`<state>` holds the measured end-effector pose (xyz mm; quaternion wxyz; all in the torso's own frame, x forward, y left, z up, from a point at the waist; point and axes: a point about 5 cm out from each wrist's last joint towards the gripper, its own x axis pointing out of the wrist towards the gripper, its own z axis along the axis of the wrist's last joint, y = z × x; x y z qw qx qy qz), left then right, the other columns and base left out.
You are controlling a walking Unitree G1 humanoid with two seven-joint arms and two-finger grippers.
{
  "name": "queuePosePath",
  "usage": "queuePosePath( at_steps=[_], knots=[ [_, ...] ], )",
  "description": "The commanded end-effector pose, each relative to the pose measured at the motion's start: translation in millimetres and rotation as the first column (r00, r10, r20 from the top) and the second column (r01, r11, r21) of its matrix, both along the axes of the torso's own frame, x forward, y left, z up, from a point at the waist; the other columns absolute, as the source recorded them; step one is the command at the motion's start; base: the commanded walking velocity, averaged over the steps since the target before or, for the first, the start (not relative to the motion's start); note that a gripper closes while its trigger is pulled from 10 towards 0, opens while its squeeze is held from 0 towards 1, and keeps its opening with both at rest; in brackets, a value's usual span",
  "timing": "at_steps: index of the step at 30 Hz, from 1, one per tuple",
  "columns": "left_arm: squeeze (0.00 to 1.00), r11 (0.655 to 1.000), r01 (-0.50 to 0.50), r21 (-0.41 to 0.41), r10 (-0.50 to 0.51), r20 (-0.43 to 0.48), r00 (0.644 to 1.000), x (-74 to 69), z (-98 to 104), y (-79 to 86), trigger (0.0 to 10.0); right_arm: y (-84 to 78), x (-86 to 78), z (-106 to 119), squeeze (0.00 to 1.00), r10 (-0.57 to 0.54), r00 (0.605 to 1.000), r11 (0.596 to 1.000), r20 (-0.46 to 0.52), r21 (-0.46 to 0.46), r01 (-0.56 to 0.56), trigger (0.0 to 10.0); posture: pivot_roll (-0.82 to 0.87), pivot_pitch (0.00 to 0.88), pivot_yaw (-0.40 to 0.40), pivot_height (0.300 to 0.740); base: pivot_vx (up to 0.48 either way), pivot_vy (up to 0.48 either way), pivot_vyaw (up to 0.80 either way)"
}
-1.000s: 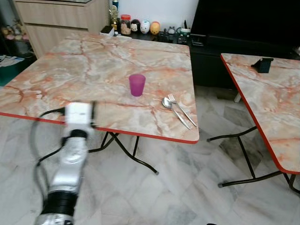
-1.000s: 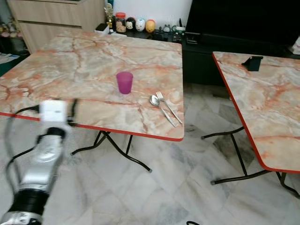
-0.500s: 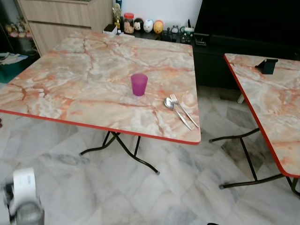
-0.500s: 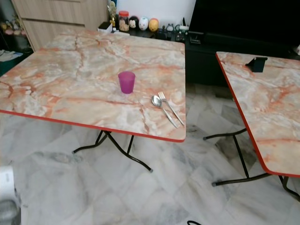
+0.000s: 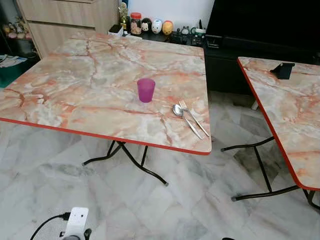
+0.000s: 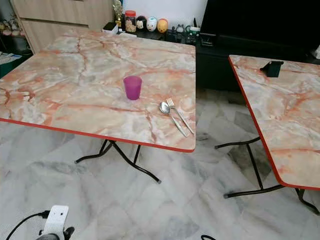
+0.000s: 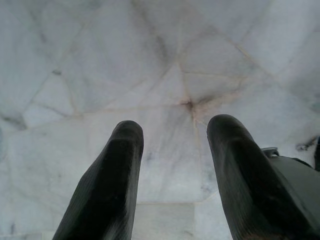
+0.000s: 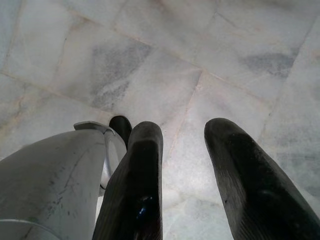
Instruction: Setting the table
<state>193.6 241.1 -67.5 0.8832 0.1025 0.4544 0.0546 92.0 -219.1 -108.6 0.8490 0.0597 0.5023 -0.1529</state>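
Left fingers (image 7: 125,170) spread over floor, cup (image 5: 146,90) on table well apart

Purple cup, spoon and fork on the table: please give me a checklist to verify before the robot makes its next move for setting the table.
1. Purple cup stands upright on the near table: ok.
2. Spoon and fork lie side by side to the right of the cup, near the table's front right corner: ok.
3. Left gripper is open and holds nothing, pointing at the marble floor: ok.
4. Right gripper is open and holds nothing: ok.
5. A plate or bowl is on the near table to complete the setting: not ok.
6. Cutlery is safely away from the red edge: cannot tell, the handles end close to it.
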Motion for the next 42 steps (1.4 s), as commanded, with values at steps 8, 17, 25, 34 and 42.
queuePosePath(
  at_steps=[8, 17, 25, 34, 42],
  knots=[
    [0.00, 0.996, 0.073, -0.045, -0.075, -0.047, 0.996, -4.4, -6, -10.0, 10.0, -2.5, -1.3, 0, 0.00, -0.040, 0.999, 0.999, 0.002, -0.004, 0.040, 10.0, 0.10, 0.000, -0.073, 0.728, 0.000, 0.000, 0.00],
    [0.00, 0.995, 0.071, -0.073, -0.073, -0.035, 0.997, -2.3, -5, -12.3, 10.0, -3.9, 2.7, 3, 0.00, -0.039, 0.998, 0.999, 0.055, -0.018, 0.040, 10.0, 0.11, 0.000, -0.078, 0.728, 0.000, 0.000, 0.00],
    [0.00, 0.997, 0.064, -0.050, -0.066, -0.050, 0.997, -3.4, -3, -1.2, 10.0, -5.6, 9.0, 8, 0.00, -0.026, 0.990, 0.996, 0.141, -0.080, 0.038, 10.0, 0.07, 0.000, -0.057, 0.728, 0.000, 0.000, 0.00],
    [0.00, 0.998, 0.055, -0.032, -0.057, -0.064, 0.996, -8.9, -5, 1.5, 10.0, -40.2, 136.9, 105, 0.00, 0.122, 0.726, 0.931, 0.677, -0.332, 0.154, 10.0, 0.07, 0.000, -0.055, 0.728, 0.000, 0.000, 0.00],
    [0.00, 0.999, 0.036, -0.025, -0.039, -0.103, 0.994, -26.7, -13, 2.9, 10.0, -31.1, 163.3, 136, 0.00, 0.184, 0.610, 0.928, 0.771, -0.342, 0.151, 10.0, 0.08, 0.000, -0.061, 0.728, 0.000, 0.000, 0.00]
  ],
)
